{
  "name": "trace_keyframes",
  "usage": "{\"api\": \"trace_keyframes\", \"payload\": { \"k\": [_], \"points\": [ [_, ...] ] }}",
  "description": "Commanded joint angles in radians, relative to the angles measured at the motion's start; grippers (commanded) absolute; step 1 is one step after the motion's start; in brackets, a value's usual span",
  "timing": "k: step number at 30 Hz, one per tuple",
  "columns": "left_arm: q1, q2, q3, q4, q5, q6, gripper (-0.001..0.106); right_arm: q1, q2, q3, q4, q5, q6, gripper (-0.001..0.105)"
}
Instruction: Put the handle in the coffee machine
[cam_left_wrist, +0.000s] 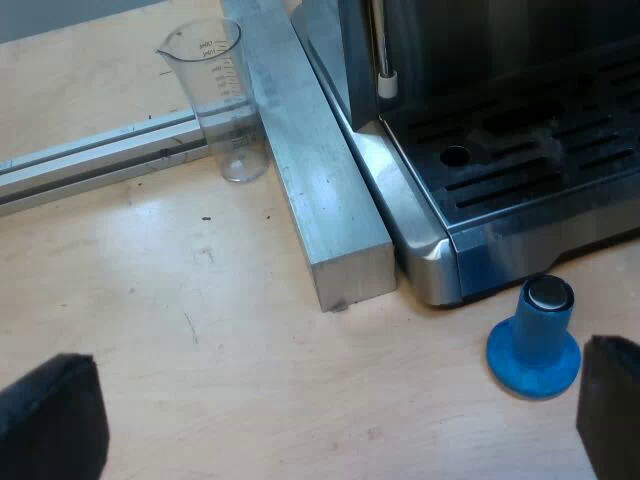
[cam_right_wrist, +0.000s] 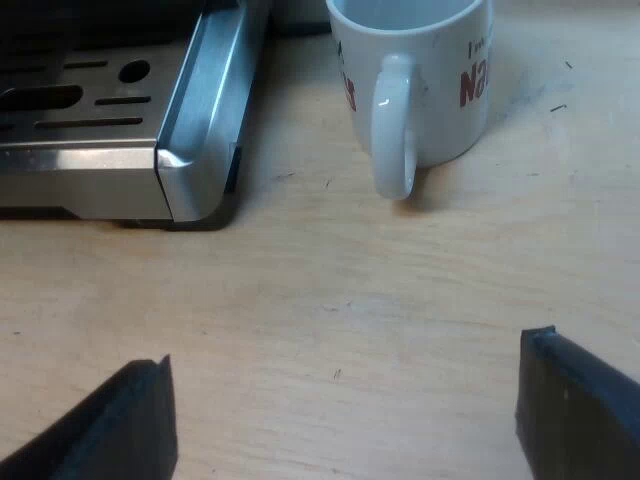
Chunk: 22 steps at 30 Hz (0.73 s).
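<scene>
espresso machine (cam_left_wrist: 520, 180) stands on the wooden table (cam_left_wrist: 200, 330), my grippers before it.
mug (cam_right_wrist: 420, 90) by its corner reads "na" in red, cut off. my left gripper (cam_left_wrist: 330, 425) hovers near the blue tamper (cam_left_wrist: 535, 340), fingers wide apart; right gripper (cam_right_wrist: 340, 420) spread too, facing the mug.

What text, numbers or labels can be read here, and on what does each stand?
"Na": large red letters, the word cut off, on the white mug.
"I'm": small dark print above it, on the same mug.
Red letters past the mug's handle: unreadable.
Scale marks and figures on the measuring glass: too small to read.
No text on the espresso machine or the blue tamper.
</scene>
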<state>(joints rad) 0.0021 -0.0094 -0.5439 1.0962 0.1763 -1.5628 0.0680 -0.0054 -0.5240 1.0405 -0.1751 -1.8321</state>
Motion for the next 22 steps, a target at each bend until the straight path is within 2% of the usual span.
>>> {"api": "trace_keyframes", "payload": {
  "k": [1,4,5,8,22],
  "points": [
    [0.002,-0.123,-0.001,-0.012,-0.001,-0.011,0.097,-0.007,-0.045,-0.005,-0.005,-0.009,-0.003,0.071],
    [0.002,-0.151,-0.004,-0.001,-0.001,-0.011,0.097,-0.007,-0.045,-0.005,-0.005,-0.009,-0.003,0.071],
    [0.007,-0.135,-0.004,-0.014,0.032,-0.011,0.097,-0.007,-0.045,-0.005,-0.005,-0.009,-0.003,0.071],
    [0.007,-0.145,0.013,-0.042,0.050,-0.011,0.097,-0.007,-0.045,-0.005,-0.005,-0.009,-0.003,0.071],
    [0.010,-0.144,0.015,-0.054,0.052,0.017,0.097,-0.007,-0.045,-0.005,-0.005,-0.009,-0.003,0.071]
  ]
}}
